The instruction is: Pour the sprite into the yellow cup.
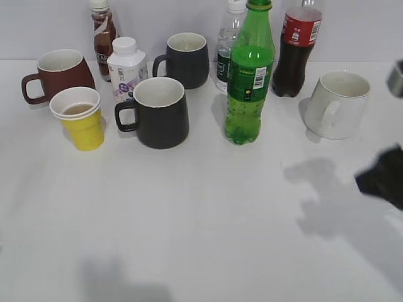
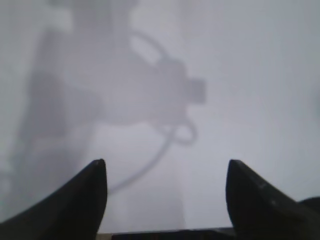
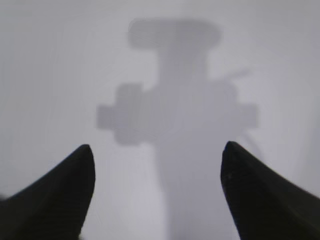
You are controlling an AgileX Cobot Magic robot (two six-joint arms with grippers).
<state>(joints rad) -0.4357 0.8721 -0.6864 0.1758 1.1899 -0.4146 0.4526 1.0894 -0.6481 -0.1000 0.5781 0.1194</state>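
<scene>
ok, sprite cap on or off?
On. The sprite stands upright on the table with its green cap in place at the neck.

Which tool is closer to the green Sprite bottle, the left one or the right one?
Right. The right tool shows as a dark shape at the right edge of the exterior view, right of the Sprite bottle. The left tool is outside that view.

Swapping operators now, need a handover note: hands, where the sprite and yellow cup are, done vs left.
Left hand: open, empty, over bare table.
Right hand: open, empty, at the right edge of the exterior view.
Sprite: upright mid-table, cap on, set back down.
Yellow cup: upright at left, in front of the dark red mug; some brownish liquid inside.
Done: the pour.
Left: just moving the arms away.
</scene>
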